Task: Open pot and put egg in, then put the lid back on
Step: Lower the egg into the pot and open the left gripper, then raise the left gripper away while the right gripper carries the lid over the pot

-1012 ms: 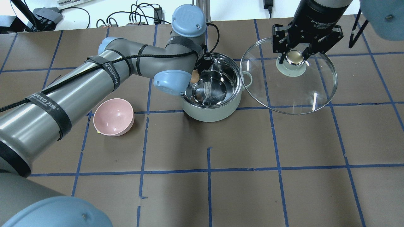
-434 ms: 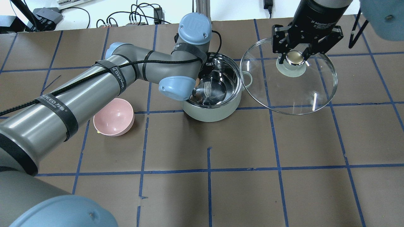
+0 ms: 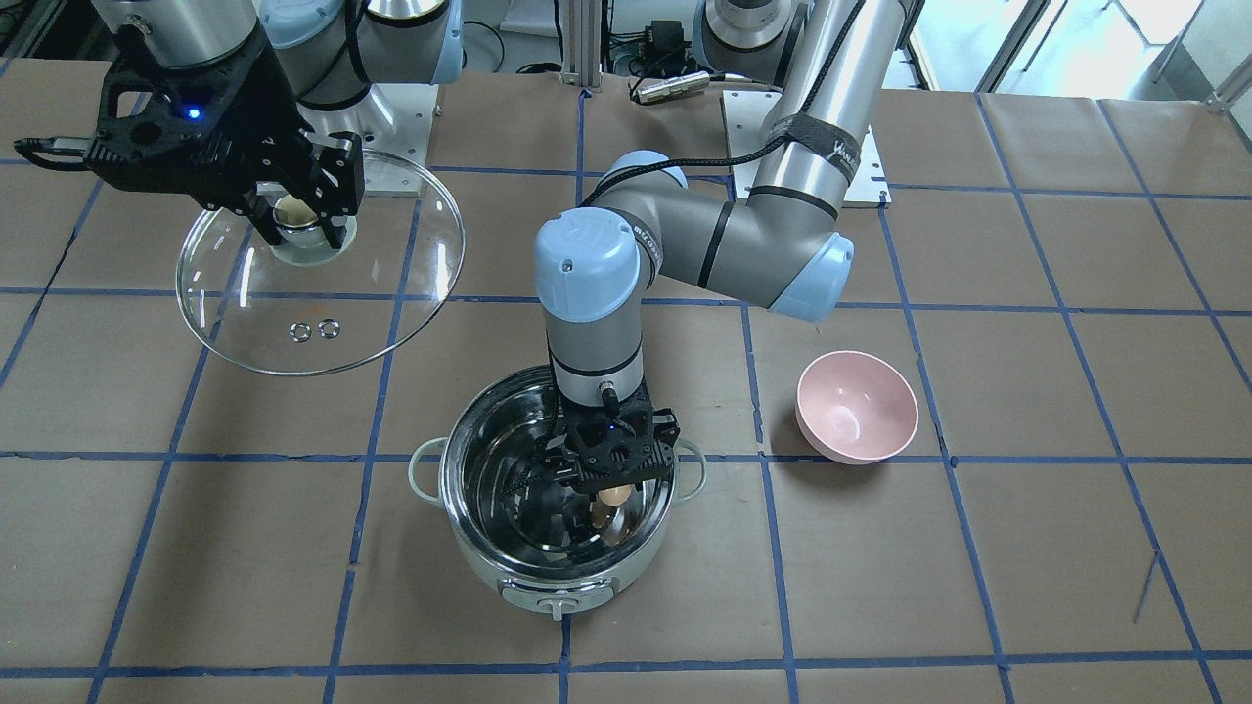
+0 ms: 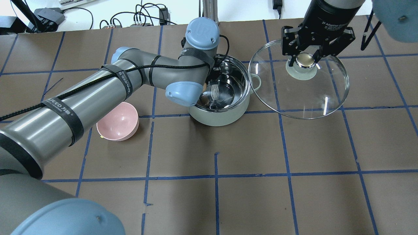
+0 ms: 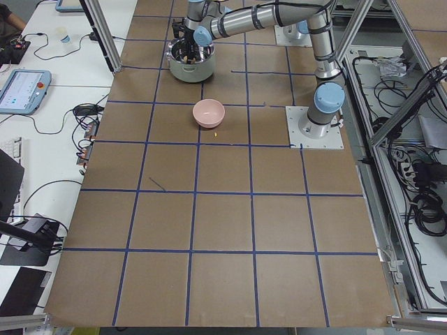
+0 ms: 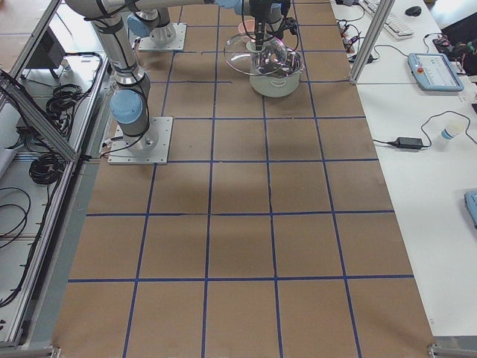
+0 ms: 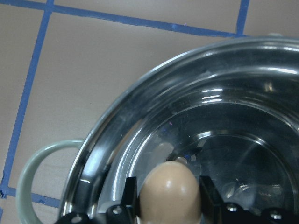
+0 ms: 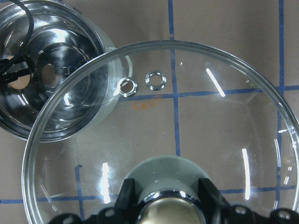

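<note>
The egg (image 7: 167,190) is sitting pinched in the left gripper (image 3: 613,489), which is clenching it and reaching down inside the open pot (image 4: 218,120). Taking the overhead view as the clock face, the egg is near the pot's wall at nine o'clock. As far as the wrist view shows, it is hanging above the steel floor rather than lying on it. The pot is standing uncovered on the table (image 4: 294,195). At about three o'clock from the pot and just beside it, the lid (image 4: 303,94) is hanging in the air, with the right gripper (image 4: 307,58) clamping its centre knob (image 8: 166,172). A pink bowl (image 3: 858,406) is resting empty at eight o'clock, apart from the pot. The opening is looking done and the egg's placing is under way. Releasing the egg is waiting, then returning the lid onto the pot.
</note>
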`<act>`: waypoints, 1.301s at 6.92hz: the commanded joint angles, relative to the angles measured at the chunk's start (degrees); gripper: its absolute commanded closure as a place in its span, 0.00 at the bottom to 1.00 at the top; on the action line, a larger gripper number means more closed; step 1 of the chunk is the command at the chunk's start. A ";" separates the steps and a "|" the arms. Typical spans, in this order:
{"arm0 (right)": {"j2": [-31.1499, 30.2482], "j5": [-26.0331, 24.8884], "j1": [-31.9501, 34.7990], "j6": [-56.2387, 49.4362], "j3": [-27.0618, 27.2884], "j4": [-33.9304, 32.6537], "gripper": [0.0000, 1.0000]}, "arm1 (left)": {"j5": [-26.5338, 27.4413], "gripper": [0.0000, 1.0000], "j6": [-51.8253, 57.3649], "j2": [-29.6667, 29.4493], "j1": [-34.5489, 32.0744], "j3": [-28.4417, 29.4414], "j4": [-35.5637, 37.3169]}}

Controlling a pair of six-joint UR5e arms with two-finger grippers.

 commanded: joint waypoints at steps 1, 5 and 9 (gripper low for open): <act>0.00 0.00 0.12 0.00 0.09 -0.06 0.96 | 0.17 0.23 1.60 0.31 0.00 0.04 0.50; 2.80 0.09 0.73 0.88 -4.02 -0.77 0.96 | -0.35 0.08 6.34 6.18 3.31 -0.13 -0.55; 14.10 2.18 7.03 6.81 -6.33 -10.89 0.96 | -6.58 0.03 18.26 19.96 16.57 0.74 -25.44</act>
